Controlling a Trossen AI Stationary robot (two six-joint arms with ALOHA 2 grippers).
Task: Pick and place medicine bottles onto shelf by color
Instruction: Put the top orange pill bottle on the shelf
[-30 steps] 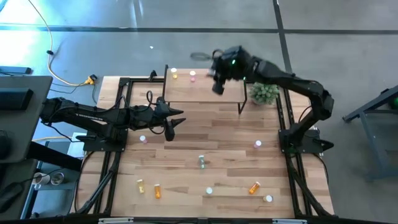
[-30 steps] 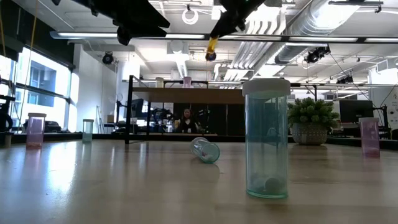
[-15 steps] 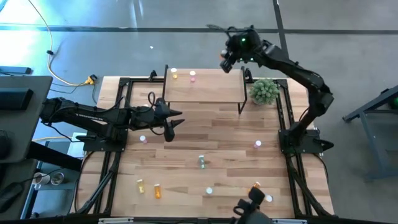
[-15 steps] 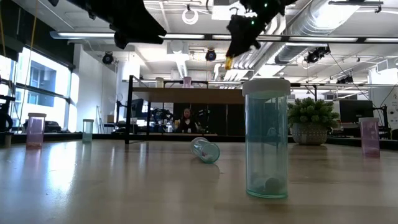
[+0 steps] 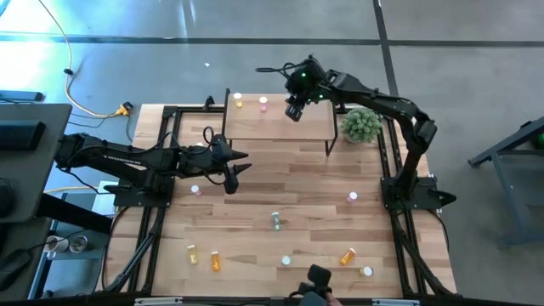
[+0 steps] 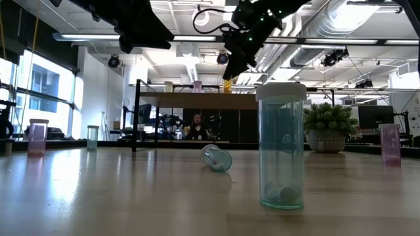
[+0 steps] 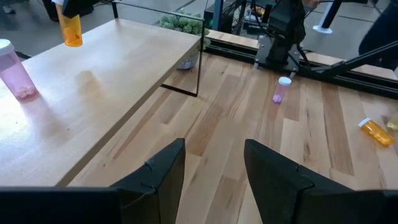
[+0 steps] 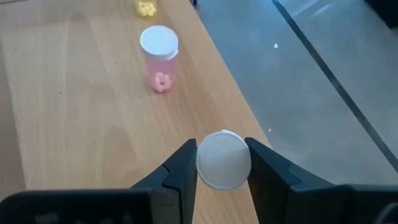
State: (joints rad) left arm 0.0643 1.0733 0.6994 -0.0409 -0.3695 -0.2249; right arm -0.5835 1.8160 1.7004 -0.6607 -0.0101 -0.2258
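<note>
My right gripper (image 5: 293,110) hangs over the light-wood shelf (image 5: 280,127) at the table's far side, shut on an orange medicine bottle (image 7: 71,30) with a white cap. On the shelf top stand a pink bottle (image 8: 159,59) and a yellow one (image 5: 239,102), to the left of the held bottle. My left gripper (image 5: 234,170) waits open above the table, just in front of the shelf's left end, with nothing between its fingers. More bottles stand or lie on the tabletop. My right gripper pinches the orange bottle at its top end, one finger on either side of the white cap (image 8: 224,158). The fingers slant down from the far right. The orange body (image 6: 228,84) hangs upright below them, clear of the shelf top.
A green plant (image 5: 361,126) stands at the shelf's right end. On the table are pink bottles (image 5: 196,190) (image 5: 352,197), a lying green one (image 5: 275,221), a yellow (image 5: 192,252) and two orange ones (image 5: 215,260) (image 5: 348,256). A dark object (image 5: 314,280) shows at the near edge.
My right gripper has come down toward the shelf top with the orange bottle still hanging upright in it. On the way it swung out past the shelf's far edge, then back toward the pink bottle.
</note>
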